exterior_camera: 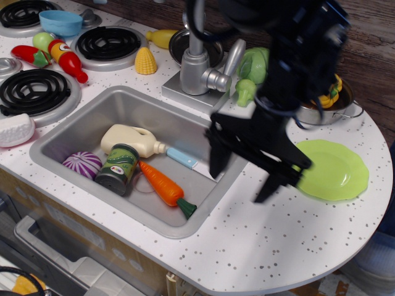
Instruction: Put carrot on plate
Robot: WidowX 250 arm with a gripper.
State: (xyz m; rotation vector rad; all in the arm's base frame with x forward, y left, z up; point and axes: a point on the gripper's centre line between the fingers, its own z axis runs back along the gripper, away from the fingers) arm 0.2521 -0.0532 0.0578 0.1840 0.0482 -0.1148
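The carrot (162, 185), bright orange with a dark green stub, lies in the steel sink (92, 108) at its front right, next to a green can. The lime-green plate (333, 169) lies flat on the counter at the right. My gripper (242, 177) is open and empty, its two black fingers spread wide and pointing down. It hovers over the sink's right rim, between the carrot and the plate, above and to the right of the carrot.
The sink also holds a cream jug (133, 140), a green can (117, 168), a purple onion (82, 164) and a blue-handled knife (185, 159). The faucet (197, 68) stands behind. A steel pot with a yellow pepper (330, 98) sits behind the plate. Burners, corn and a blue bowl are at the left.
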